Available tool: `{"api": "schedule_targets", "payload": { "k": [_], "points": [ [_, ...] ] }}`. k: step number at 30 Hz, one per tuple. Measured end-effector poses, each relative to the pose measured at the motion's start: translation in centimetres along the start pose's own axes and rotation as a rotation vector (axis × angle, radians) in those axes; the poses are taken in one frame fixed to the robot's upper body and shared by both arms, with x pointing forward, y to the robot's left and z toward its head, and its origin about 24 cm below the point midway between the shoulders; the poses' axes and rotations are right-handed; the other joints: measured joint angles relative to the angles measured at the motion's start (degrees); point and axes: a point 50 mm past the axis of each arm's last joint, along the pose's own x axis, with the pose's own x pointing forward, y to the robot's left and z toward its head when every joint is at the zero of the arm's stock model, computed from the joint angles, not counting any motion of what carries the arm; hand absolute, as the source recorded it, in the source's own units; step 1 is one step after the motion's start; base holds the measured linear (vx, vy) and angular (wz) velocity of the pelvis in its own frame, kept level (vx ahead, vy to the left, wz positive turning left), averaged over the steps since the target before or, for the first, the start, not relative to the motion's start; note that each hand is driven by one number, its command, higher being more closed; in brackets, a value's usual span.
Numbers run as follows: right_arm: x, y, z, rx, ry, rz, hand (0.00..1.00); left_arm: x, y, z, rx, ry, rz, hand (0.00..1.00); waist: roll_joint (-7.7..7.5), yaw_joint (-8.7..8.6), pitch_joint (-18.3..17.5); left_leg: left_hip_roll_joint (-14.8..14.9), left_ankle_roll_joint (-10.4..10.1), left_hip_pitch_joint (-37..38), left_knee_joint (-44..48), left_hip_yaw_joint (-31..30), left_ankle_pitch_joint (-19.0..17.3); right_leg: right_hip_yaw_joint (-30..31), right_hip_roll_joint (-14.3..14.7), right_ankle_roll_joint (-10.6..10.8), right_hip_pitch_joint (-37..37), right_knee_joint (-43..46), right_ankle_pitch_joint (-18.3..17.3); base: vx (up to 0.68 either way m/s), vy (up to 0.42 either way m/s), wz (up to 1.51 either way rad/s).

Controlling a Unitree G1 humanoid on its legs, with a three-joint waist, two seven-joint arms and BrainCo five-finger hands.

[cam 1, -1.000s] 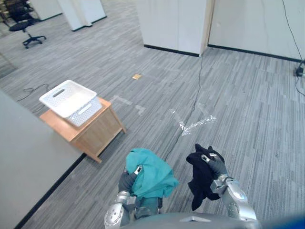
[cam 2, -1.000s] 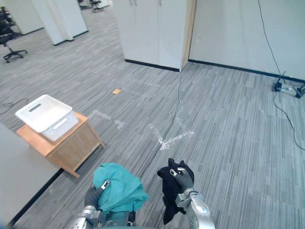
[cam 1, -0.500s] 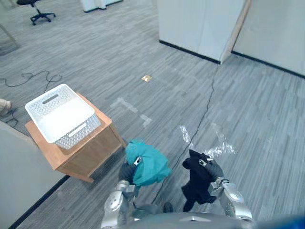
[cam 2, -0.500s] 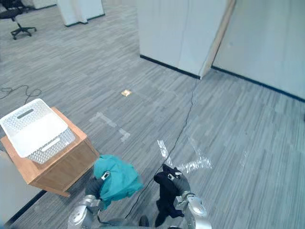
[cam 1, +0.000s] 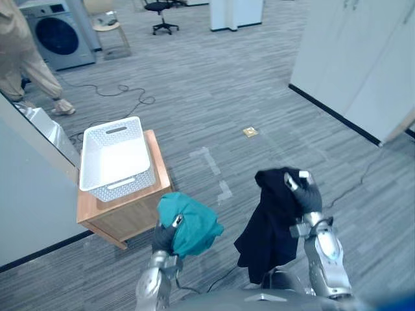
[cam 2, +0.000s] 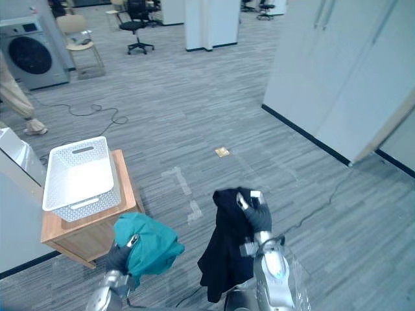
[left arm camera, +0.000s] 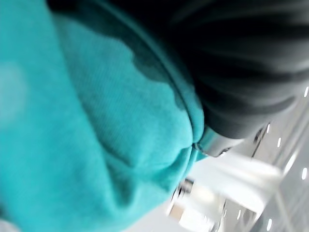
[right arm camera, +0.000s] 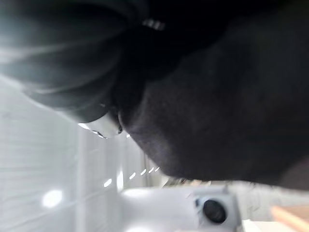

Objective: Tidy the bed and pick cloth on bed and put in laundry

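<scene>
A teal cloth (cam 1: 189,223) is bunched in my left hand (cam 1: 163,238), low in the eye views; its folds fill the left wrist view (left arm camera: 87,145). A black cloth (cam 1: 269,220) hangs from my right hand (cam 1: 307,195), raised higher at the right, and its dark fabric (right arm camera: 217,106) covers the right wrist view. A white slotted laundry basket (cam 1: 117,157) stands on a small wooden table (cam 1: 133,217) to the left of the teal cloth, its inside bare.
A person in beige clothing (cam 1: 24,61) stands at the far left by a washing machine (cam 1: 59,35). A chair (cam 1: 110,23) and an office chair (cam 1: 162,10) stand beyond. White cabinets (cam 1: 363,58) line the right. A pale wall (cam 1: 29,194) borders the left.
The camera has swung left, bringing the washing machine and person into view. My right hand has risen with the black cloth. Both cloths stay held.
</scene>
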Motion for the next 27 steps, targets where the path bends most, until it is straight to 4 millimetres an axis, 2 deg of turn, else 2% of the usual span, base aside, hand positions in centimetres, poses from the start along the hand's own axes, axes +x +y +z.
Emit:
{"api": "schedule_targets", "payload": {
  "k": [1, 2, 3, 4, 5, 6, 7, 8, 9, 10, 11, 12, 13, 14, 15, 16, 17, 18, 19, 20, 21, 22, 23, 24, 26, 27],
  "points": [
    [0.0, 0.0, -0.1, -0.003, 0.008, 0.000, 1.00, -0.2, 0.1, -0.1, -0.001, 0.005, -0.006, 1.00, 0.19, 0.37, 0.09, 0.83, 0.13, -1.13, 1.69, 1.13, -0.42, -0.14, 0.46, -0.25, 1.32, -0.91, -0.12, 0.48, -0.267, 0.13],
    [-0.4, -0.6, -1.3, -0.021, 0.082, -0.014, 1.00, -0.9, 0.4, -0.4, -0.002, 0.020, -0.019, 1.00, 0.06, 1.27, 0.39, 2.04, 0.69, -4.62, 3.35, 5.15, -3.32, -0.71, 1.03, -1.72, 6.04, -5.00, -0.35, 0.46, -0.253, 0.06],
    [-0.6, -0.9, -1.7, -0.025, 0.099, -0.019, 1.00, -0.9, 0.4, -0.4, -0.003, 0.021, -0.022, 1.00, 0.00, 1.33, 0.53, 1.90, 0.72, -5.26, 2.61, 6.04, -4.22, -0.90, 1.00, -1.83, 7.08, -6.07, -0.42, 0.33, -0.184, 0.10],
    [-1.1, -1.4, -2.4, -0.042, 0.139, -0.025, 1.00, -1.1, 0.4, -0.5, -0.021, 0.019, -0.027, 1.00, 0.03, 1.60, 0.54, 1.19, 0.77, -6.68, -0.16, 8.07, -6.00, -1.35, 0.86, -1.97, 9.20, -8.18, -0.54, 0.40, -0.154, 0.07],
    [-1.7, -2.3, -3.0, -0.073, 0.183, -0.034, 1.00, -1.2, 0.5, -0.5, -0.060, 0.005, -0.018, 1.00, 0.34, 1.91, 0.75, -1.08, 0.36, -7.79, -10.68, 11.01, -8.58, -1.42, 0.66, -2.26, 12.36, -11.56, -0.66, 0.41, -0.115, 0.00],
    [-1.7, -2.4, -3.0, -0.078, 0.185, -0.031, 1.00, -1.2, 0.5, -0.5, -0.072, -0.001, -0.011, 1.00, 0.45, 1.94, 0.81, -1.92, 0.22, -7.96, -14.09, 11.64, -8.92, -1.46, 0.60, -2.35, 12.98, -12.27, -0.71, 0.51, -0.070, -0.11],
    [-1.9, -2.7, -3.0, -0.096, 0.182, -0.020, 1.00, -1.2, 0.7, -0.4, -0.099, -0.016, 0.008, 1.00, 0.44, 1.93, 0.85, -3.81, 0.43, -8.41, -24.90, 14.27, -8.48, -1.57, 0.36, -2.06, 14.53, -14.34, -0.39, 0.52, 0.017, -0.05],
    [-2.4, -2.9, -3.2, -0.118, 0.191, -0.017, 1.00, -1.0, 0.7, -0.3, -0.100, -0.025, 0.007, 1.00, 0.24, 1.80, 0.92, -5.57, 1.44, -8.39, -35.91, 18.19, -4.81, -2.24, 0.10, -1.73, 16.48, -16.77, -0.21, 0.43, 0.021, 0.03],
    [-2.8, -3.1, -3.3, -0.126, 0.197, -0.020, 1.00, -0.9, 0.6, -0.2, -0.107, -0.030, 0.006, 1.00, 0.21, 1.76, 0.86, -6.13, 1.63, -8.41, -40.40, 19.81, -2.78, -2.79, 0.09, -1.40, 17.25, -17.93, -0.03, 0.54, 0.063, 0.19],
    [-4.1, -3.7, -3.9, -0.153, 0.215, -0.031, 1.00, -0.6, 0.4, 0.0, -0.124, -0.050, 0.006, 1.00, 0.07, 1.95, 1.01, -6.38, 2.93, -8.74, -45.77, 23.79, 2.48, -4.23, 0.06, 0.04, 19.67, -20.31, -0.14, 0.27, 0.048, 0.16],
    [-4.7, -3.8, -4.1, -0.161, 0.227, -0.034, 1.00, -0.5, 0.4, 0.1, -0.129, -0.055, 0.008, 1.00, -0.09, 2.10, 1.02, -6.31, 3.55, -8.65, -45.87, 25.14, 3.65, -4.61, -0.09, 0.81, 20.58, -20.88, -0.40, 0.60, 0.107, 0.42],
    [-6.0, -3.8, -4.5, -0.190, 0.249, -0.036, 1.00, -0.4, 0.5, 0.2, -0.131, -0.062, 0.010, 1.00, -0.66, 1.85, 0.58, -7.18, 7.77, -8.50, -44.89, 28.46, 4.15, -6.51, -1.47, 2.87, 22.50, -21.49, -1.37, 0.53, 0.104, 0.56],
    [-6.2, -3.7, -4.5, -0.213, 0.239, -0.046, 1.00, -0.2, 0.2, 0.1, -0.134, -0.061, 0.000, 1.00, -0.82, 1.59, 0.42, -8.04, 11.02, -8.52, -44.05, 30.08, 2.95, -7.47, -2.62, 4.67, 22.77, -20.20, -1.82, 0.62, 0.132, 0.61],
    [-6.1, -3.6, -4.5, -0.219, 0.237, -0.052, 1.00, 0.0, 0.1, 0.2, -0.135, -0.063, -0.007, 1.00, -0.74, 1.60, 0.29, -8.28, 12.15, -8.36, -43.88, 29.97, 2.38, -7.59, -2.81, 5.12, 22.75, -19.42, -1.70, 0.49, 0.150, 0.55],
    [-5.8, -3.2, -4.6, -0.227, 0.238, -0.063, 1.00, 0.6, -0.2, 0.5, -0.133, -0.078, -0.024, 1.00, -0.55, 1.98, -0.15, -9.04, 13.76, -6.56, -43.85, 29.66, 1.22, -7.52, -3.65, 6.76, 22.65, -15.59, -0.78, 0.50, 0.180, 0.52],
    [-5.5, -3.0, -4.6, -0.238, 0.246, -0.065, 1.00, 0.7, -0.1, 0.7, -0.130, -0.085, -0.029, 1.00, -1.07, 2.37, -0.08, -9.37, 14.65, -4.23, -44.40, 28.86, 0.60, -7.37, -4.48, 8.88, 21.92, -9.39, 0.63, 0.51, 0.184, 0.54],
    [-5.3, -2.9, -4.7, -0.237, 0.251, -0.067, 1.00, 0.7, 0.0, 0.7, -0.128, -0.085, -0.027, 1.00, -1.26, 2.36, -0.07, -9.49, 14.86, -3.23, -44.52, 28.21, 0.40, -7.27, -4.87, 9.76, 21.25, -5.84, 1.35, 0.51, 0.168, 0.60],
    [-5.0, -2.5, -4.9, -0.227, 0.268, -0.068, 1.00, 0.6, 0.4, 0.7, -0.118, -0.080, -0.017, 1.00, -1.86, 2.28, -0.16, -9.82, 15.03, 0.43, -45.79, 26.20, -0.32, -6.66, -6.50, 11.36, 17.67, 7.70, 5.50, 0.49, 0.132, 0.61],
    [-4.8, -2.1, -4.9, -0.228, 0.278, -0.058, 1.00, 0.4, 0.9, 0.8, -0.102, -0.077, -0.013, 1.00, -2.27, 1.98, -0.42, -10.05, 13.94, 4.09, -48.23, 23.93, -2.33, -5.15, -8.27, 10.77, 11.51, 23.25, 8.94, 0.58, 0.119, 0.71],
    [-4.5, -1.7, -4.8, -0.228, 0.281, -0.041, 1.00, 0.3, 1.3, 1.0, -0.080, -0.071, -0.022, 1.00, -2.69, 1.93, -0.54, -10.72, 13.30, 6.20, -49.35, 22.40, -4.25, -2.67, -9.49, 9.80, 5.40, 35.61, 7.75, 0.45, 0.060, 0.61],
    [-4.4, -1.5, -4.8, -0.229, 0.288, -0.032, 1.00, 0.3, 1.5, 1.1, -0.069, -0.066, -0.024, 1.00, -3.62, 1.71, -1.04, -11.04, 13.25, 7.04, -49.49, 21.06, -4.72, -1.69, -10.16, 8.57, 2.12, 40.03, 6.87, 0.43, -0.003, 0.69],
    [-4.8, -1.5, -5.0, -0.227, 0.309, -0.037, 1.00, 0.5, 1.5, 1.2, -0.060, -0.065, -0.029, 1.00, -4.15, 0.94, -0.99, -11.20, 13.17, 8.54, -49.81, 19.47, -5.00, -0.86, -10.06, 7.30, -1.31, 43.20, 5.91, 0.47, -0.081, 1.12],
    [-5.4, -1.5, -5.1, -0.219, 0.335, -0.052, 1.00, 1.0, 1.4, 1.6, -0.051, -0.074, -0.023, 1.00, -4.34, 0.23, -0.78, -11.22, 13.16, 10.38, -49.96, 15.51, -5.00, -0.17, -9.73, 6.01, -6.02, 43.27, 3.49, 0.48, -0.113, 1.20],
    [-5.9, -1.4, -5.2, -0.215, 0.350, -0.059, 1.00, 1.2, 1.3, 1.7, -0.053, -0.078, -0.023, 1.00, -4.51, -0.27, -0.72, -11.18, 13.16, 11.01, -49.94, 13.86, -5.00, 0.22, -9.68, 5.24, -7.69, 42.24, 2.87, 0.40, -0.127, 1.36],
    [-7.4, -1.2, -5.7, -0.214, 0.402, -0.089, 1.00, 2.3, 0.6, 2.3, -0.061, -0.100, -0.036, 1.00, -4.65, -1.91, -0.49, -10.74, 12.32, 12.09, -48.99, 7.42, -5.63, 0.46, -9.90, 4.54, -11.44, 33.36, 1.02, 0.34, -0.177, 1.55],
    [-7.7, -1.1, -5.8, -0.211, 0.410, -0.108, 1.00, 2.8, -0.2, 2.5, -0.070, -0.111, -0.059, 1.00, -4.24, -2.02, -0.13, -10.03, 11.65, 12.35, -48.16, 4.92, -6.89, 0.49, -9.88, 4.55, -12.14, 27.31, 1.04, 0.37, -0.218, 1.68]
  ]
}}
